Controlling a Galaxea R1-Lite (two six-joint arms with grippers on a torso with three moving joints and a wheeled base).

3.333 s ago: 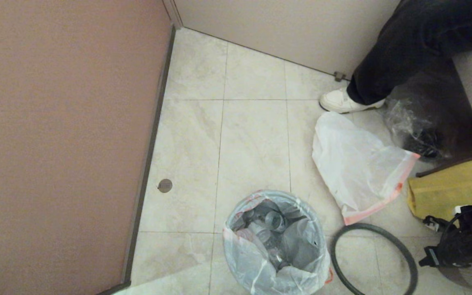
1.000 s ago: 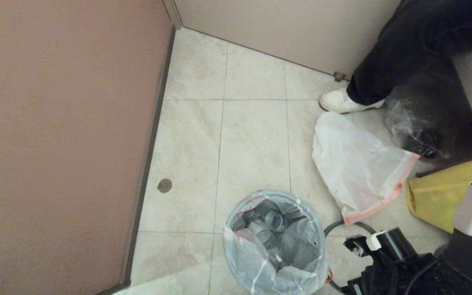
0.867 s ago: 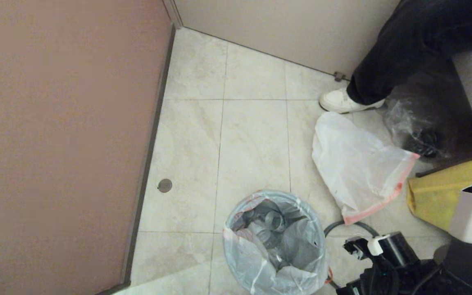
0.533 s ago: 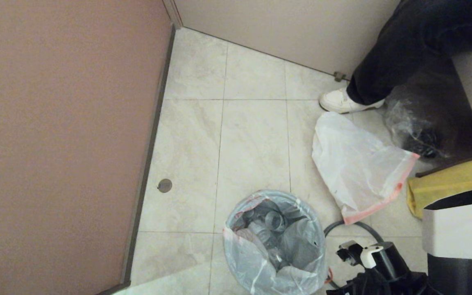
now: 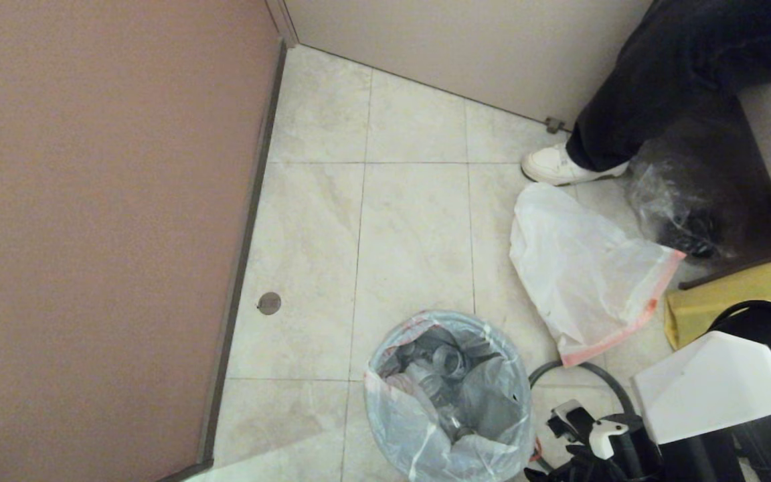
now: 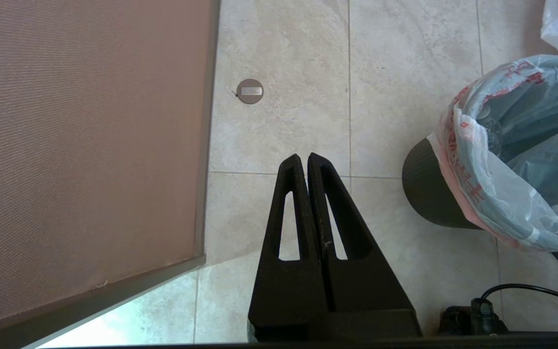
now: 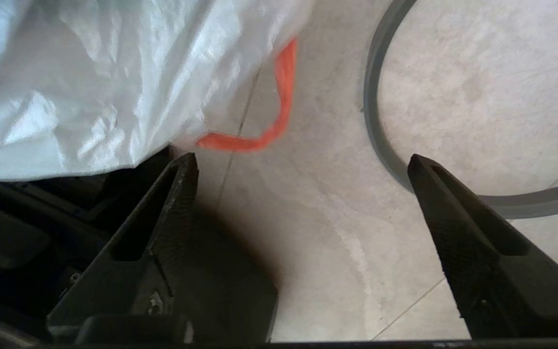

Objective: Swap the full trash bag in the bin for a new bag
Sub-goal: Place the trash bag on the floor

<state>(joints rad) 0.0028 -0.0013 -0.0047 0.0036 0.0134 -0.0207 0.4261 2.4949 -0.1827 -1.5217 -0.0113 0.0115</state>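
Note:
The bin [image 6: 424, 194] is black and stands low in the head view, lined with the full trash bag [image 5: 449, 395], whose hem is folded over the rim and which holds clear bottles. The bag's orange drawstring loop [image 7: 269, 131] hangs down its right side. My right gripper [image 7: 303, 162] is open well above the floor, beside the full trash bag [image 7: 90, 72] and a little short of the loop, holding nothing. The grey rim ring [image 7: 380, 121] lies on the floor next to it. The new bag [image 5: 586, 274] lies flat further back on the right. My left gripper [image 6: 304, 157] is shut and empty, left of the bin.
A brown partition [image 5: 91, 234] closes off the left side. A round floor drain [image 5: 269, 303] sits near it. At the back right are a person's leg and white shoe [image 5: 559, 166], a clear bag with dark lumps [image 5: 680, 207] and a yellow bag [image 5: 727, 301].
My right arm has swung in from the far right to the bin's right side, over the ring, and its jaws have spread wide. The bags and bin have not moved.

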